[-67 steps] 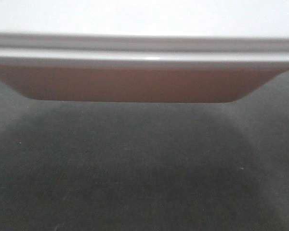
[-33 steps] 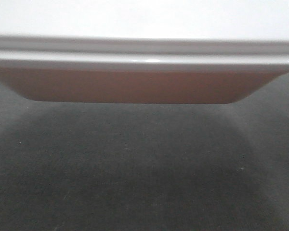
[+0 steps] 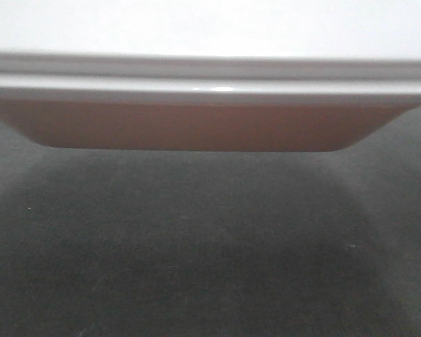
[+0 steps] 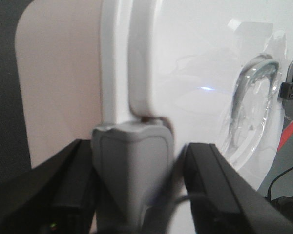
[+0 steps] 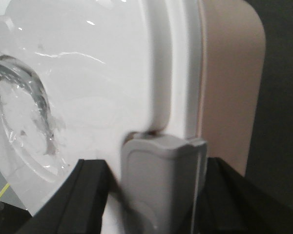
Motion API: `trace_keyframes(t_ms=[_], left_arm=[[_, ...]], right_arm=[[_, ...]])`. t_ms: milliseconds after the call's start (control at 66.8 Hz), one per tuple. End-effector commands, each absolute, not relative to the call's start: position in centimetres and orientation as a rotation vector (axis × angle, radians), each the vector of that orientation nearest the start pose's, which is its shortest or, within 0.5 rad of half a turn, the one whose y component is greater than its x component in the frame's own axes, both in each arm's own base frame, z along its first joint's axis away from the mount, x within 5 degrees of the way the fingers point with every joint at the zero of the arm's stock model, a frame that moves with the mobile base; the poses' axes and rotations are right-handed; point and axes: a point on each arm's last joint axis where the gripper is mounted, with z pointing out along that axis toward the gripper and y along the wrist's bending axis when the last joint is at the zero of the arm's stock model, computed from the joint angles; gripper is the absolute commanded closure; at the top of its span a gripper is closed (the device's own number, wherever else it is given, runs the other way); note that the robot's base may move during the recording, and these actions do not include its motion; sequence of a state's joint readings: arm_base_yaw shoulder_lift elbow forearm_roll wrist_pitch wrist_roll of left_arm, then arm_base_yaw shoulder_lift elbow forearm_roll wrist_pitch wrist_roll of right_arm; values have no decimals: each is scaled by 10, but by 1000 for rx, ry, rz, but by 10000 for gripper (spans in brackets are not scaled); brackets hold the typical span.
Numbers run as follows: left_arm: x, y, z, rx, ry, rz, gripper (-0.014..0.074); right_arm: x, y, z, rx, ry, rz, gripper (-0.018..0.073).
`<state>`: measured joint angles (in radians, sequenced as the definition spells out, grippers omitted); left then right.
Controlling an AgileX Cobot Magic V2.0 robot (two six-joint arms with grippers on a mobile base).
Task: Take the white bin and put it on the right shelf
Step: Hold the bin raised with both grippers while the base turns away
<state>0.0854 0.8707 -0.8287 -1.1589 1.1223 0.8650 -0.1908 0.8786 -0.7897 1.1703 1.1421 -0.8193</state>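
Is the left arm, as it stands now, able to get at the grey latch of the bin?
Likely yes: the latch on the bin sits between the left fingers, with nothing in the way.

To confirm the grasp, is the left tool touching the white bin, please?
Touching: in the left wrist view, a finger of the left tool lies flush against the grey latch of the white bin.

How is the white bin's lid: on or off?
On. In both wrist views the lid sits over the rim of the white bin, a grey clip at its edge.
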Motion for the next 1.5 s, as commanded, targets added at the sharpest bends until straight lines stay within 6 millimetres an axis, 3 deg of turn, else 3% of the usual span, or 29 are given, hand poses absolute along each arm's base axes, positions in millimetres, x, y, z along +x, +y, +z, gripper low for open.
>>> trace_keyframes(t_ms=[0, 1483], left_arm=[[122, -77, 387, 649, 1860, -1217, 356], [122, -77, 387, 649, 1860, -1217, 356]], right_arm=[[133, 63, 376, -465, 1914, 1215, 225], [136, 61, 376, -431, 1907, 1186, 225]])
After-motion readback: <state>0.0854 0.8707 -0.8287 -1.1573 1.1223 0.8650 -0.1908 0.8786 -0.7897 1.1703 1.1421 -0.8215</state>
